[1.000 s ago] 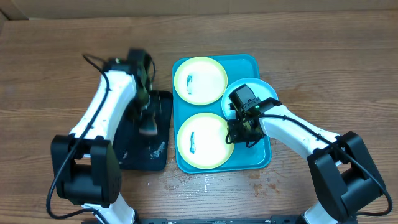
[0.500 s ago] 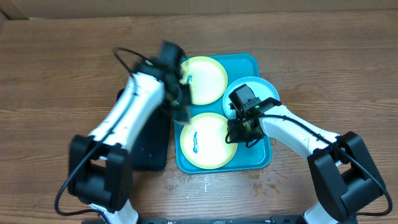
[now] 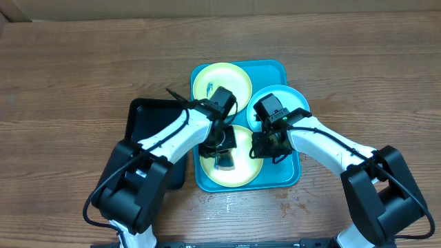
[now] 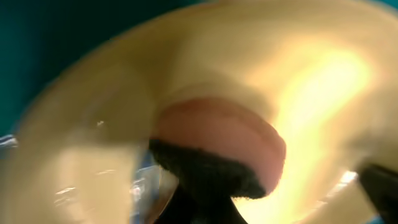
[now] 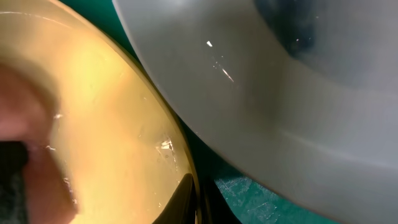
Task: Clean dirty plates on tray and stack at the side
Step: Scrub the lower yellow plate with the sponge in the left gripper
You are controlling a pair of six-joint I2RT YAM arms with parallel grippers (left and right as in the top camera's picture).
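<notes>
Wooden tabletop (image 3: 69,69) bears the turquoise tray (image 3: 277,69), where your left fingers (image 3: 222,147) clamp a dark-backed pad (image 4: 217,155) onto the near yellow-green plate (image 3: 242,176) while your right fingers (image 3: 266,147) seem to pinch its rim: you look mid-wipe, and next the pad needs rubbing across the white centre.

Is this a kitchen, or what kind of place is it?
Probably a robot lab, not a kitchen: a mechanical left arm and right arm reach over plates on a blue tray, on a wooden table.
</notes>
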